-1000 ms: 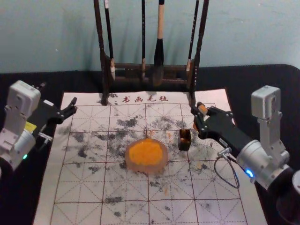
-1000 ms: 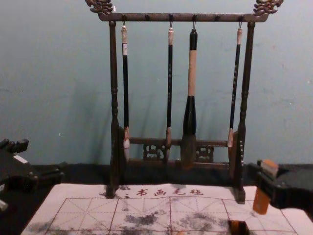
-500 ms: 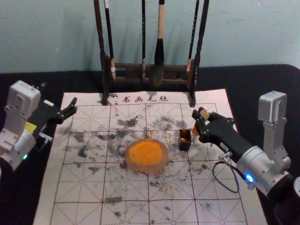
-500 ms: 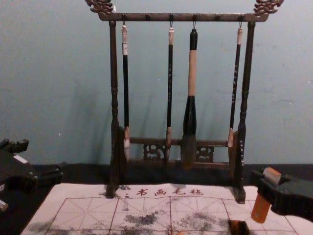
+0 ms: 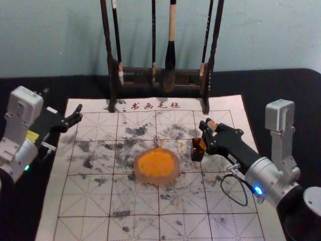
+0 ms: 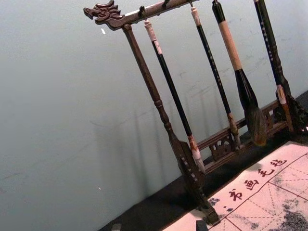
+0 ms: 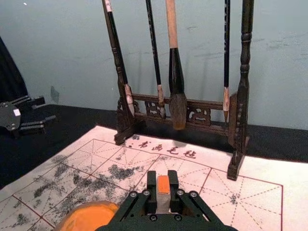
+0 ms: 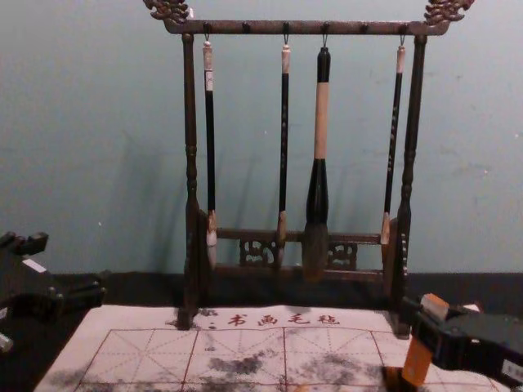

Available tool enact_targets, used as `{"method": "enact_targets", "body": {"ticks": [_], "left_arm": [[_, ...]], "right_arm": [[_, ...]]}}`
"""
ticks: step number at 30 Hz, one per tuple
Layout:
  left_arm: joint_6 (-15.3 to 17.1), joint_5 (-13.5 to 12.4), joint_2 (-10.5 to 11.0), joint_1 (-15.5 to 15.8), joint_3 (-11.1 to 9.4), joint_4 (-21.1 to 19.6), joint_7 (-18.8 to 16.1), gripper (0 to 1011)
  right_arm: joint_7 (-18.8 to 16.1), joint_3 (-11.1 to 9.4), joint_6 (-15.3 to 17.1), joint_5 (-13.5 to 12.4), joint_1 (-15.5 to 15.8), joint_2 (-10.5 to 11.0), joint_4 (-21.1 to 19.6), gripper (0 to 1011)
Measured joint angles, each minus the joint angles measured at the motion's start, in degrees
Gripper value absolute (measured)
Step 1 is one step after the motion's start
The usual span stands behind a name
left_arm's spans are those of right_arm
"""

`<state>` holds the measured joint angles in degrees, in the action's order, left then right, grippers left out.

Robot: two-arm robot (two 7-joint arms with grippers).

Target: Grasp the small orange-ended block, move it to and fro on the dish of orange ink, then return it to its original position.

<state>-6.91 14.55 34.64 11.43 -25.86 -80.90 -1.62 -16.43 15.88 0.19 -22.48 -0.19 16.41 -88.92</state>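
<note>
1. Blue-green wall [image 5: 50, 40] stands at the back, and black cloth [image 5: 261, 83] covers the table.
2. On the cloth lies a white mat [image 5: 88, 201] with squares, dark smudges and a few orange specks. Red writing [image 5: 155, 106] runs along its 12 o'clock edge.
3. Call the dish [image 5: 155, 180] the middle of the clock, with 12 o'clock toward the wall. It is round and has orange ink [image 5: 156, 163] in it.
4. At 12 o'clock, past the dish, is a dark wood rack [image 8: 302, 28]. Four brushes hang from it, and the fat brush [image 8: 320, 122] is the biggest.
5. At 2 o'clock, near the dish but not touching it, sits a small dark box [image 5: 197, 156].
6. Just past the box, also near 2 o'clock, is the right gripper [image 5: 206, 134]. Its jaws are clamped on the block [image 8: 417, 362].
7. One orange end of the block pokes out above the jaws. Its low orange end hangs down by the top of the box. The block leans a bit. I cannot tell if the low end is inside the box or touching it.
8. Up at 10 o'clock, well apart from the dish, waits the left gripper [image 5: 78, 113]. Its jaws are apart, with nothing between them.
</note>
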Motion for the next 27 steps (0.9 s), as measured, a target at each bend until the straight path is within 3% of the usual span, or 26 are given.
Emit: {"method": "enact_targets", "body": {"ticks": [27], "left_arm": [[0.0, 0.0, 0.0, 0.0, 0.0, 0.0, 0.0, 1001]], "right_arm": [[0.1, 0.7, 1.1, 1.1, -1.7, -1.1, 2.7, 112]]}}
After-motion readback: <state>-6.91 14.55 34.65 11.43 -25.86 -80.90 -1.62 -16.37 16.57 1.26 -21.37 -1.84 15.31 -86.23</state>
